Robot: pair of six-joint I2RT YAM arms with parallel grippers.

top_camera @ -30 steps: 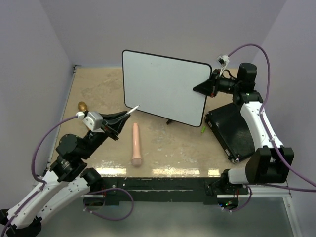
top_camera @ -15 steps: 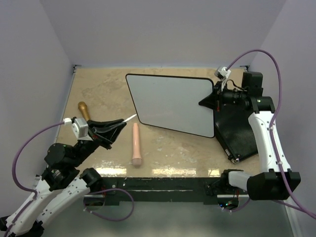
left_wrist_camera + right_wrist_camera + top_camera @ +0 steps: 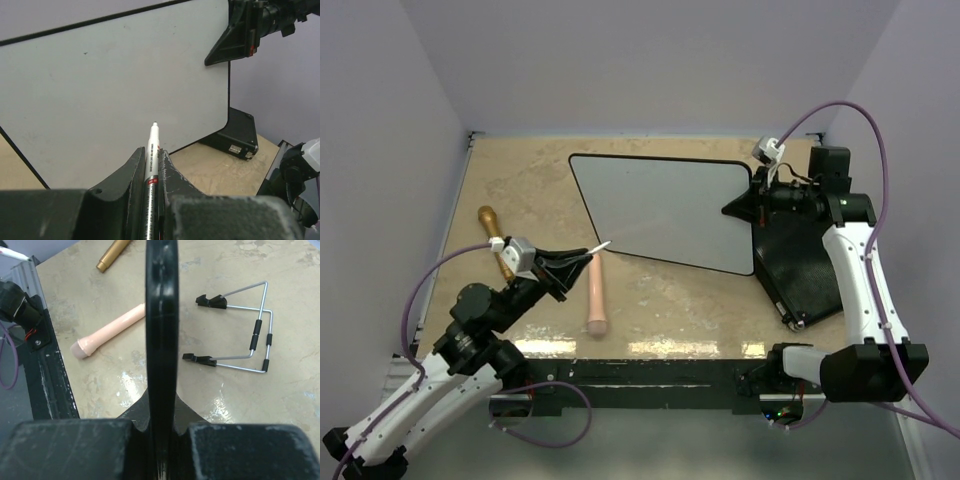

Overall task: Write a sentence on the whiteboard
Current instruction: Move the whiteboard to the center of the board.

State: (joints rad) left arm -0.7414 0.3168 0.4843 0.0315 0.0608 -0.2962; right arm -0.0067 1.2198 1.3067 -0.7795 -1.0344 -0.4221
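The whiteboard (image 3: 670, 205) is carried by one edge only: the right fingers (image 3: 750, 200) are closed hard on its black rim at the right side, and its face is tilted toward the left arm. Its wire stand (image 3: 250, 340) lies unused on the counter (image 3: 520, 180). Whether the lower edge rests on the counter cannot be determined. The left fingers (image 3: 577, 264) are closed on a marker (image 3: 153, 137), with its tip just short of the lower left part of the board. The board face is blank, so the sentence has not been started. Principal hazard: writing pressure applied far from the single clamp point is likely to pivot or flex the board, producing skipped or distorted strokes, or slippage in the right fingers. Secondary hazard: the marker is gripped low on its barrel with a long free length, so side load may rotate it between the fingers. A dropped board could strike the black case (image 3: 795, 265) or the pink cylinder (image 3: 595, 295) on the counter.
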